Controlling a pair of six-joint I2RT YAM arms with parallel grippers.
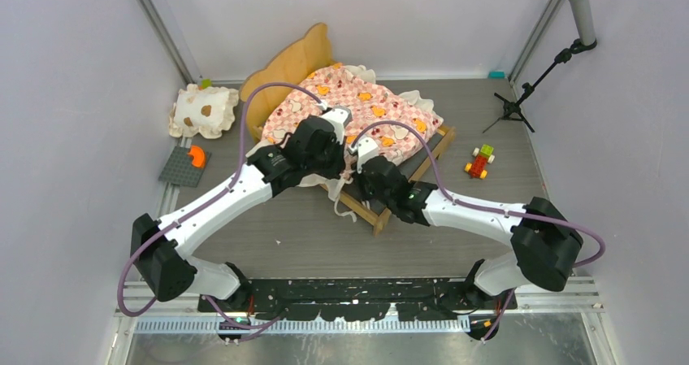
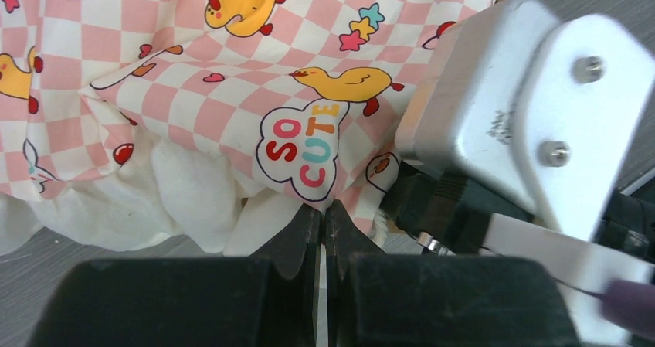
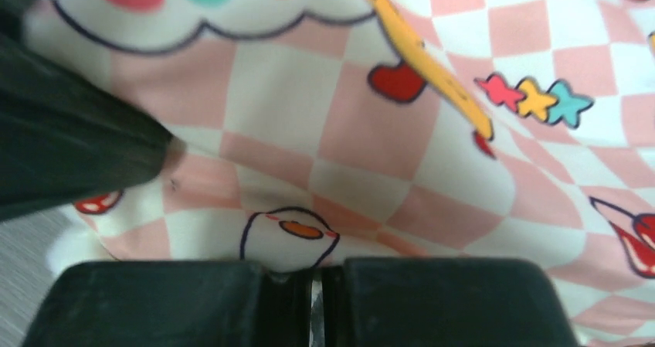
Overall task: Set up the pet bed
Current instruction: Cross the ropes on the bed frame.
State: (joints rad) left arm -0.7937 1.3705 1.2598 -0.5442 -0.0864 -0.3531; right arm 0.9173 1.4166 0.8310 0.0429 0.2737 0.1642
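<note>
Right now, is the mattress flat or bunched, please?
Bunched: the mattress wrinkles where left gripper and right gripper pinch its edge.

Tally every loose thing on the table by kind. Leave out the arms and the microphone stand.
Pet bed: 1
Ruffled pillow: 1
Grey baseplate: 1
Orange block: 1
Block toy car: 1
Green bit, too small to identify: 1
Teal bit, too small to identify: 1
Total: 7
</note>
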